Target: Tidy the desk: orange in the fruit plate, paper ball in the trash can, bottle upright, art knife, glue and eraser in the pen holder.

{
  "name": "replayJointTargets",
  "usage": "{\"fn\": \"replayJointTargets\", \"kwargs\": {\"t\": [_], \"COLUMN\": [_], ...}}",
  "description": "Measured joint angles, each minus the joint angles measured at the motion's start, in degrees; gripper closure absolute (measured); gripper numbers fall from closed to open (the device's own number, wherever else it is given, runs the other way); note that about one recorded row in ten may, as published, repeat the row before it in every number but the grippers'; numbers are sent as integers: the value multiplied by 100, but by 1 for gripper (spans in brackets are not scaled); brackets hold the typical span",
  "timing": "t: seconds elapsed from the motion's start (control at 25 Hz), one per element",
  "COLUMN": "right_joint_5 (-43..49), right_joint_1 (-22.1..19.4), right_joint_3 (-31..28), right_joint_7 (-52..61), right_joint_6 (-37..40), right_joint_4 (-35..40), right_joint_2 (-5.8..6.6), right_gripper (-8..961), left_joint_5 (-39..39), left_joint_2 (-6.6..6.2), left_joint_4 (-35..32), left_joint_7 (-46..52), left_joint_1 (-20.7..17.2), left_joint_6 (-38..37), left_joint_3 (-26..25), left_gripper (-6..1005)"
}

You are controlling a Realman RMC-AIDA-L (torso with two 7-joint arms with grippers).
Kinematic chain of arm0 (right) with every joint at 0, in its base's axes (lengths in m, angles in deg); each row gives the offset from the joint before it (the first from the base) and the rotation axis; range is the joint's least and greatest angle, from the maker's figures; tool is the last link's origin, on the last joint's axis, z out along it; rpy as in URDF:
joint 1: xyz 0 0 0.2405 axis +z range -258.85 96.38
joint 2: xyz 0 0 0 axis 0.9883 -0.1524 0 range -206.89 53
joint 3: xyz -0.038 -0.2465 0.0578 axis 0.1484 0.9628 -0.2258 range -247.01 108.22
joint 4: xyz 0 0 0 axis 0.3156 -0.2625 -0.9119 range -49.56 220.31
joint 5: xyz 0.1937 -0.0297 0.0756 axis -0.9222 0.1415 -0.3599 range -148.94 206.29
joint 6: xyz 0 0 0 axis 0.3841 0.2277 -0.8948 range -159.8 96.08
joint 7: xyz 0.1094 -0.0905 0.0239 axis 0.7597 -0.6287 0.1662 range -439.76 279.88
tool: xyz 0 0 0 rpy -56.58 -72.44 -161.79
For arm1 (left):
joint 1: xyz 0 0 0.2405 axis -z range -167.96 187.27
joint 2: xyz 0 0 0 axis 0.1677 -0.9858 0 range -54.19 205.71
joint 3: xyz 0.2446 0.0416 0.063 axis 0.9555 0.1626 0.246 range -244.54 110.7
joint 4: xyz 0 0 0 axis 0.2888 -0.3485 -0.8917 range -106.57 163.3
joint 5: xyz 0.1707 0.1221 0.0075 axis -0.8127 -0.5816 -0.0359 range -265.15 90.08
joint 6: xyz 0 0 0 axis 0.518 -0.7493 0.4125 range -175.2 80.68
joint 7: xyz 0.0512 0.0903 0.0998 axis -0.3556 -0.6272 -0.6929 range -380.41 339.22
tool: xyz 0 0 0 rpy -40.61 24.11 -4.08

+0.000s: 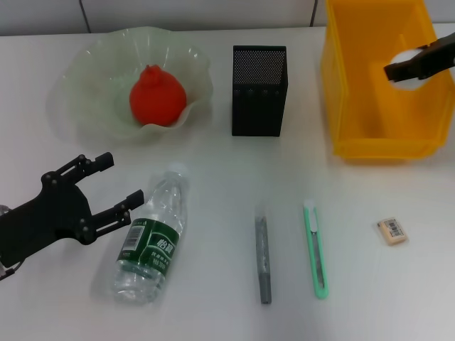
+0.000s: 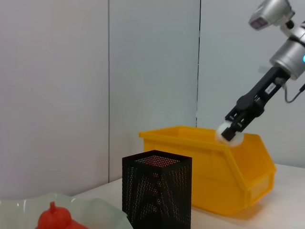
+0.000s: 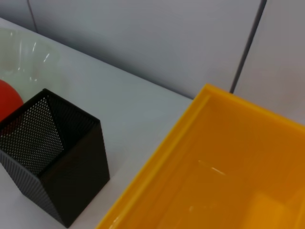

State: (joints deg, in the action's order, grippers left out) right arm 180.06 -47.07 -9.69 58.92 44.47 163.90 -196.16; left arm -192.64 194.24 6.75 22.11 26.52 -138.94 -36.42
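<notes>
The orange (image 1: pixel 158 96) lies in the fruit plate (image 1: pixel 85 64) at the back left. On its side near the front left lies the bottle (image 1: pixel 151 241), white cap pointing away from me. My left gripper (image 1: pixel 122 179) is open just left of the bottle's neck, holding nothing. My right gripper (image 1: pixel 397 71) is letting go of the white paper ball (image 1: pixel 408 83) above the yellow trash can (image 1: pixel 355 106); the left wrist view shows the paper ball (image 2: pixel 228 134) over the trash can's rim (image 2: pixel 190 138). The grey glue (image 1: pixel 263 259), green art knife (image 1: pixel 317 250) and eraser (image 1: pixel 392 231) lie in front. The pen holder (image 1: pixel 259 89) stands at centre back.
The pen holder stands between the fruit plate and the trash can, a short gap on each side. The glue and art knife lie parallel, a hand's width apart. A pale wall rises behind the table.
</notes>
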Motion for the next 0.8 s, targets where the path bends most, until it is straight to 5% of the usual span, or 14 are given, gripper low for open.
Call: {"fn": "replayJointTargets", "kwargs": {"t": [0.16,0.36,0.6,0.8], "right_joint_5": [-227,-1654,-4125,-5317], "right_joint_1": [-33,-507,-1566,-2226], "right_joint_3": [22,-70,-85,-8], "right_joint_7": [-63,-759,-2851,-5012], "right_joint_6": [-198,-206,354,1058], "right_joint_4": [-139,116,169,-774], "right_joint_2": [-12,1,0,-34], "right_gripper": [301,212,141,140], "left_joint_5": [3,22,54,143], "left_joint_2": [-1,-1,50,61], "left_joint_4": [-1,-105,-1144,-1523], "left_joint_7": [27,239,1651,2237], "left_joint_1": [-4,-22,-95,-118], "left_joint_6": [-7,-209,-568,-750], "left_joint_3": [6,14,198,402], "left_gripper": [187,187,187,187]}}
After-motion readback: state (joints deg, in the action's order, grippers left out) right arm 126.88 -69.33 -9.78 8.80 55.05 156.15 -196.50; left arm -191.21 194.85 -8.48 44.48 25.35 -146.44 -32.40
